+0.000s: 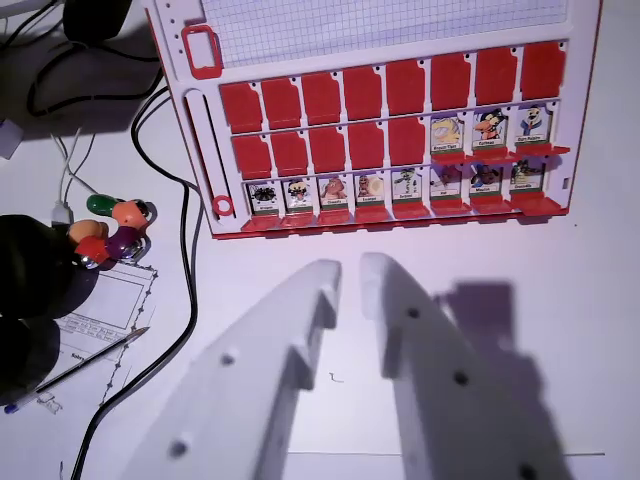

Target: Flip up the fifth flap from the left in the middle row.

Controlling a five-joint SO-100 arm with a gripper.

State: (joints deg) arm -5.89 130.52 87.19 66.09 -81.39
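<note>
A red and white board (196,120) of picture flaps lies on the white table in the upper half of the wrist view. Its top row of red flaps (385,88) lies flat. In the middle row, five flaps from the wrist view's left lie flat and red, the fifth flap (407,140) among them. Three flaps to its right stand up showing faces (491,128). All of the bottom row (405,186) stands up with faces. My gripper (350,268) hovers below the board, near its middle. Its white fingers (322,285) are a narrow gap apart and hold nothing.
Black cables (186,250) run down the table left of the board. A small colourful toy figure (118,226), a dark rounded object (30,280) and a printed sheet with a pen (105,345) lie at the left. The gripper's shadow (490,310) falls on the table at the right.
</note>
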